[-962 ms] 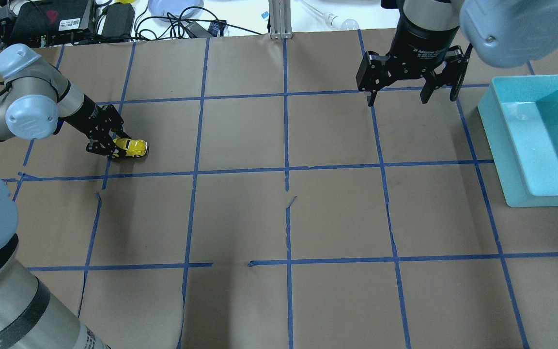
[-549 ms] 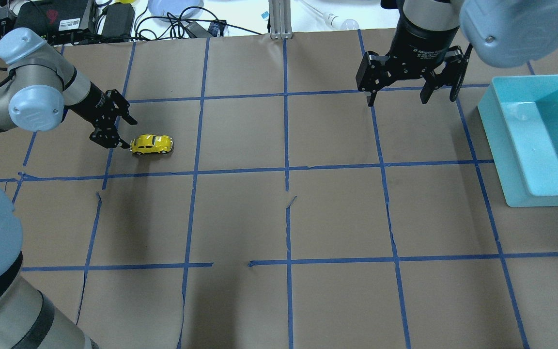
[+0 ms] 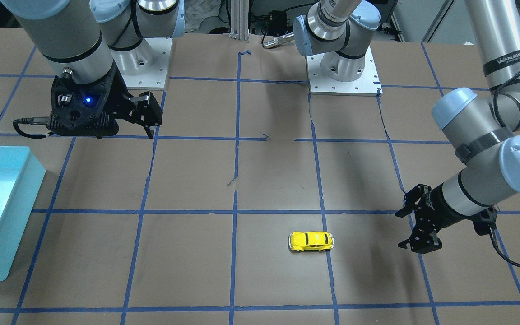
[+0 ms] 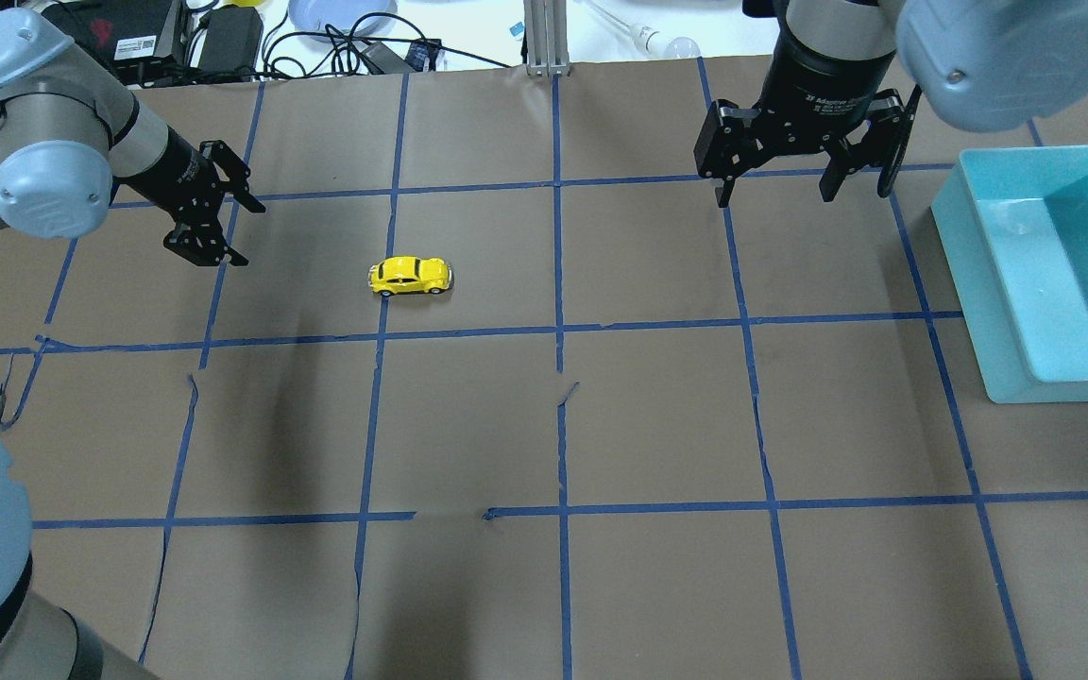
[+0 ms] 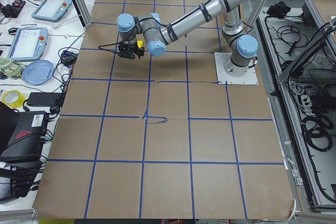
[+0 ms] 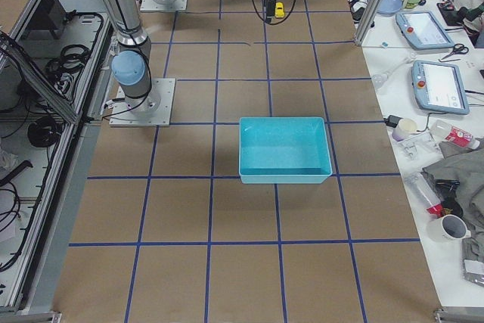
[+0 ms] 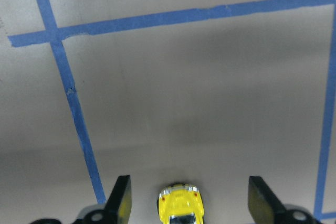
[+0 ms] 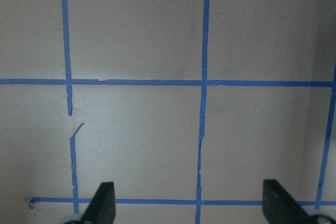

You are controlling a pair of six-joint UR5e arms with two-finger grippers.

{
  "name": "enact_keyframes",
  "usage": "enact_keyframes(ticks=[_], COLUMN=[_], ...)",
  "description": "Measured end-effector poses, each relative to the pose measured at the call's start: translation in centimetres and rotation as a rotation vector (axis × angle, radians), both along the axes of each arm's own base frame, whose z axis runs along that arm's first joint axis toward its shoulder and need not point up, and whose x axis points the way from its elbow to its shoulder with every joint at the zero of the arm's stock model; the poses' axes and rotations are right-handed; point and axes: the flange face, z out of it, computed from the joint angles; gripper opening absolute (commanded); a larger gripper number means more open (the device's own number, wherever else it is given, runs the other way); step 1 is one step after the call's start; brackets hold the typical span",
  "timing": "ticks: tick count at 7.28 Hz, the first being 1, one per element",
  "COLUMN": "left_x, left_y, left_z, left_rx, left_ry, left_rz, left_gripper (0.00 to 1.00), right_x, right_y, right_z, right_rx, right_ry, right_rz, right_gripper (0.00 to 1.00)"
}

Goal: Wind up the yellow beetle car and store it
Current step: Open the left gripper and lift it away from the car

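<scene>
Yellow beetle car [image 4: 410, 276] is seen loose toward the far edge of the worktop [image 4: 657, 425], left of centre; left tool [image 4: 249, 234] and right tool [image 4: 776, 198] are spread apart, so its sides should be clamped squarely.

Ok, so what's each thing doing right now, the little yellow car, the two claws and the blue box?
yellow beetle car: on its wheels on the table, held by nothing.
left gripper: open, empty, apart from the car.
right gripper: open, empty, over the table near the teal bin.
teal bin: upright, empty.
</scene>
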Motion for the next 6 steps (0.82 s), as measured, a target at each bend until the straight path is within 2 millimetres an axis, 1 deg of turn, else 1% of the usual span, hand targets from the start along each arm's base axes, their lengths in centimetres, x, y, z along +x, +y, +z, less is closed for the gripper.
enact_keyframes(ticks=[1,3,4,5,6], left_x=[-0.4,-2.7,-3.6,-3.8,-3.6], left_y=[0.5,1.5,1.9,2.3,2.8], left_z=[1.2,4.0,5.7,7.7,10.2], left_rx=[-0.002,-0.004,-0.004,0.003,0.015], left_ry=[-0.005,-0.081,-0.123,-0.17,-0.213], left_rz=[-0.013,-0.098,-0.18,-0.299,-0.453], left_gripper=[0.81,0.83,0.97,1.0,1.0], right_x=[0.0,0.0,0.0,0.0,0.0], right_y=[0.0,0.0,0.0,0.0,0.0], right_z=[0.0,0.0,0.0,0.0,0.0], right_rx=[0.0,0.001,0.001,0.001,0.0], right_ry=[0.0,0.0,0.0,0.0,0.002], right_rz=[0.0,0.001,0.001,0.001,0.002], right_gripper=[1.0,1.0,1.0,1.0,1.0])
